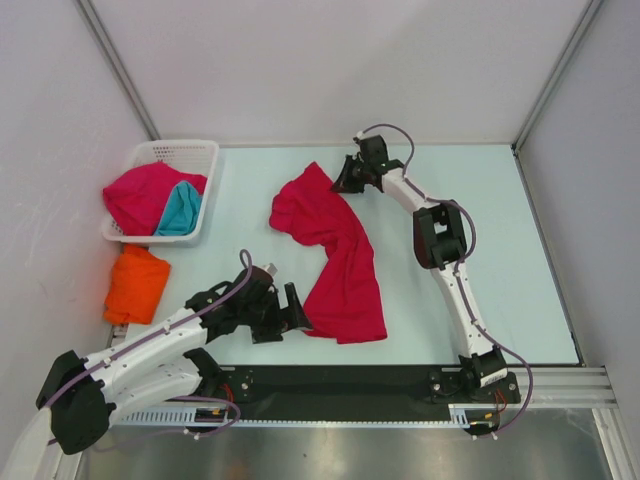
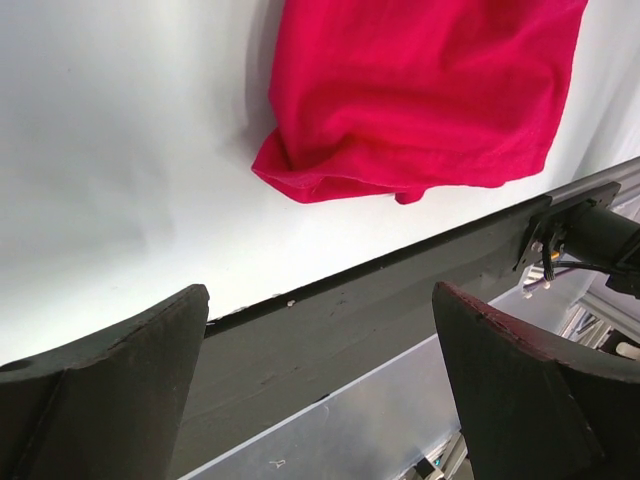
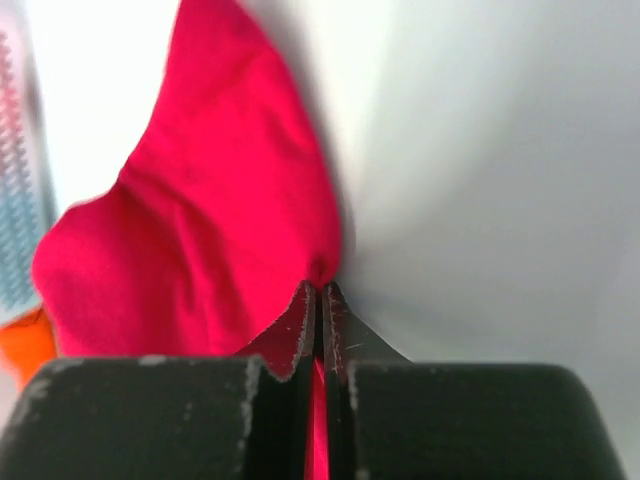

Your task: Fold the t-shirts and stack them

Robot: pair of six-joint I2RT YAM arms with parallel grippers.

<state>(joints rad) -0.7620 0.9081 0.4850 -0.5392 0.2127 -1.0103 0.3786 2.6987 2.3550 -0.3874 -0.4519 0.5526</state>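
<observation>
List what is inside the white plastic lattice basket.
A crumpled crimson-red cloth t-shirt fills most of the white plastic lattice basket, with a teal cloth t-shirt tucked against its right side. Anything lying beneath the two shirts is covered.

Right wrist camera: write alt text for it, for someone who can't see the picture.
The right gripper is pinched shut on the edge of a crimson t-shirt, which bunches up and away over the pale table. A bit of orange cloth shows at the lower left.
</observation>
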